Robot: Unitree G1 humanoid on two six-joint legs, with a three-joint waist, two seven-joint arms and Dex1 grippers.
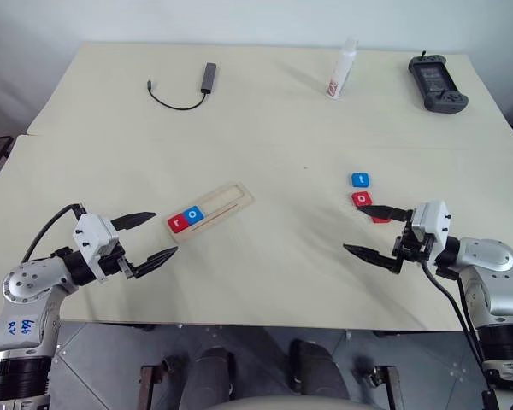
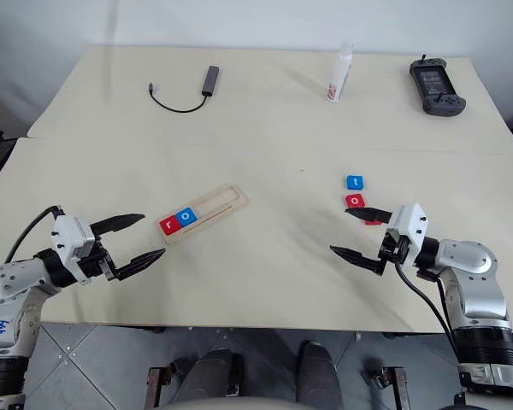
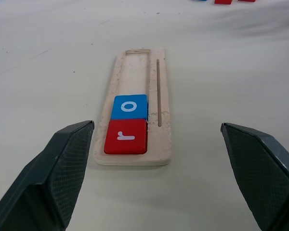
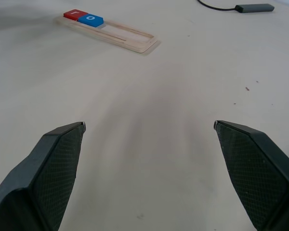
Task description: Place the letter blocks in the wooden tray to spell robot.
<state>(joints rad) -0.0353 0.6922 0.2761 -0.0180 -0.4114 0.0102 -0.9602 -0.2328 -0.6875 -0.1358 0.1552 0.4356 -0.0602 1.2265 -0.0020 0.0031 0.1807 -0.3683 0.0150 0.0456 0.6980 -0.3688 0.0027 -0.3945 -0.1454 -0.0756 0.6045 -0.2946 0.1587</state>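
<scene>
You are holding both the left tool [image 1: 145, 237] and the right tool [image 1: 374, 231] wide open and empty while three small, light, stiff square letter tiles [image 1: 361, 180] are lying at the long pale-wood tray's [image 1: 231, 201] three o'clock, so pinch opposite edges.

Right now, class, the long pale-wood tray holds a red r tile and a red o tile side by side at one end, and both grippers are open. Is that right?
Not quite. The o tile in the long pale-wood tray is blue, not red, as the left wrist view shows. The rest stands: it sits beside the red r tile at one end, and the left gripper and right gripper are both open.
</scene>
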